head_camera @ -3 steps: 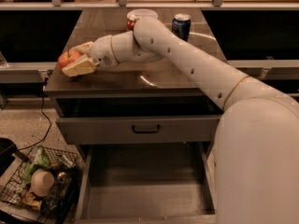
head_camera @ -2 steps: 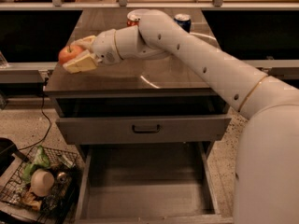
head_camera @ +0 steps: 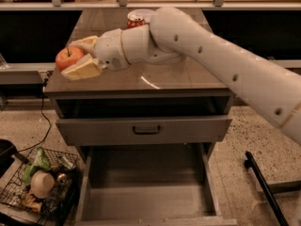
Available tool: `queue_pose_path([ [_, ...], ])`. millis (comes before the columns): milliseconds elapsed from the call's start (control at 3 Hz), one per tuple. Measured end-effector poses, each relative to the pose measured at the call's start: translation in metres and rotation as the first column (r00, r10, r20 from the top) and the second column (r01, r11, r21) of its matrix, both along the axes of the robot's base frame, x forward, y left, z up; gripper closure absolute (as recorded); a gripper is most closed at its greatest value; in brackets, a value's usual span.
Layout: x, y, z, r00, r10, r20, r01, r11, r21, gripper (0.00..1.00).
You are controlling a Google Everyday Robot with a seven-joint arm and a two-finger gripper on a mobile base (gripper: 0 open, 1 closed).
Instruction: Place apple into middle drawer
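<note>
The apple (head_camera: 67,58) is red-orange and round with a short stem. It sits between the two cream fingers (head_camera: 83,70) of my gripper (head_camera: 75,58), just above the left edge of the cabinet top (head_camera: 155,79). The gripper is shut on it. The white arm reaches in from the right across the top. The middle drawer (head_camera: 146,199) is pulled out low at the front, a wide grey box with a bare floor and nothing in it. It lies well below and to the right of the apple.
A grey drawer front with a dark handle (head_camera: 146,130) stands above the open drawer, slightly pulled out. A red soda can (head_camera: 136,19) stands at the back of the top. A wire basket of clutter (head_camera: 40,185) sits on the floor at the left, and a black bar (head_camera: 263,187) at the right.
The arm's rear segments have swung away to the right, so more of the open drawer shows. The gripper still holds the apple at nearly the same spot. The blue can is now hidden.
</note>
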State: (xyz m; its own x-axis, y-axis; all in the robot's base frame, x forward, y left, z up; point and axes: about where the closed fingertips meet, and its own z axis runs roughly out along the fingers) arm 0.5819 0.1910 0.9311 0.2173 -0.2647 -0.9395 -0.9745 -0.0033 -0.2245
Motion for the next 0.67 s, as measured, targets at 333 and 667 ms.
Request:
queue_pose_path([
  [333,-0.059,-0.035,-0.006,1.0000,0.003,-0.007,-0.003,1.000,0.015,1.00],
  [667,-0.101,-0.069,-0.032,0.9976,-0.055,-0.043,0.055,0.998,0.007,1.00],
])
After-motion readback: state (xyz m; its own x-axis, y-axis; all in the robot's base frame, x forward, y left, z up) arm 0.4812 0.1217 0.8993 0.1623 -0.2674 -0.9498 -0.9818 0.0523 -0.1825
